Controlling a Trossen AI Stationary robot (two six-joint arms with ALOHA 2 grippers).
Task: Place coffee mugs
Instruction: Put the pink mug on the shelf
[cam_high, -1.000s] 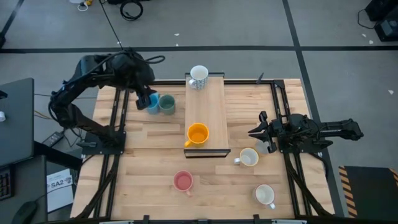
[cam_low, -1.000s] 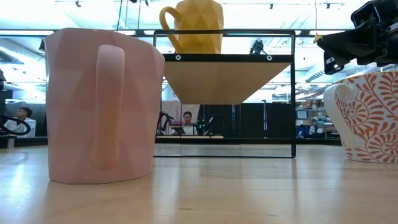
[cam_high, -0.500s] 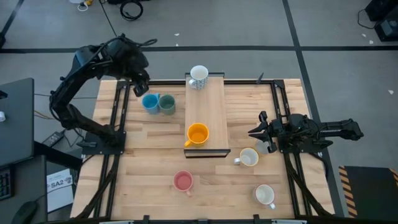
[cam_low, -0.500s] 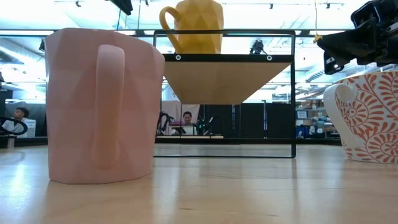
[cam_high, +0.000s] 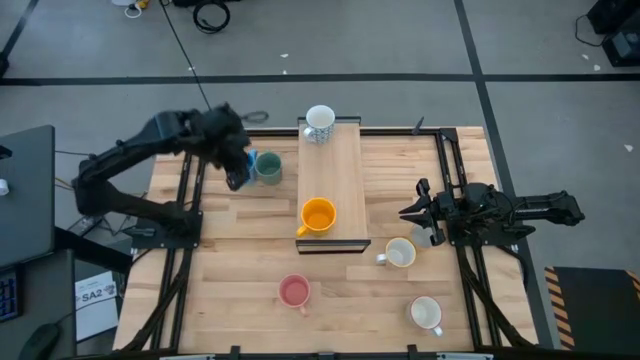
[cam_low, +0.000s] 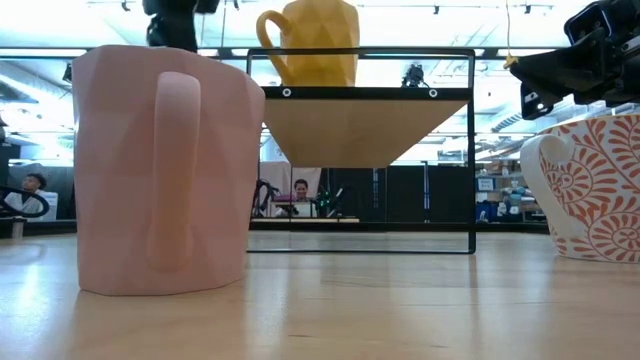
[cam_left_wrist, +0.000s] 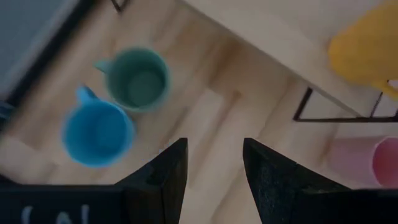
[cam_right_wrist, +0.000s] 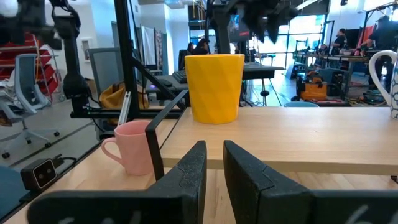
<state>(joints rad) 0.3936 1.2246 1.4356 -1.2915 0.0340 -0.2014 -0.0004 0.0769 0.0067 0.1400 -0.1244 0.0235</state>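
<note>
Ahead of your left jaws (cam_left_wrist: 211, 165), spread and empty: blue mug (cam_left_wrist: 97, 132), green mug (cam_left_wrist: 138, 79) touching it | right jaws (cam_right_wrist: 213, 163) parted, idle, orange mug (cam_right_wrist: 214, 87) beyond | risk: descending between them knocks green aside.

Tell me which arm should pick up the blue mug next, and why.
Left. Its claw hangs open right over the blue mug, beside the green mug. The right claw waits across the table, past the raised board, nearer the cream mug.
</note>
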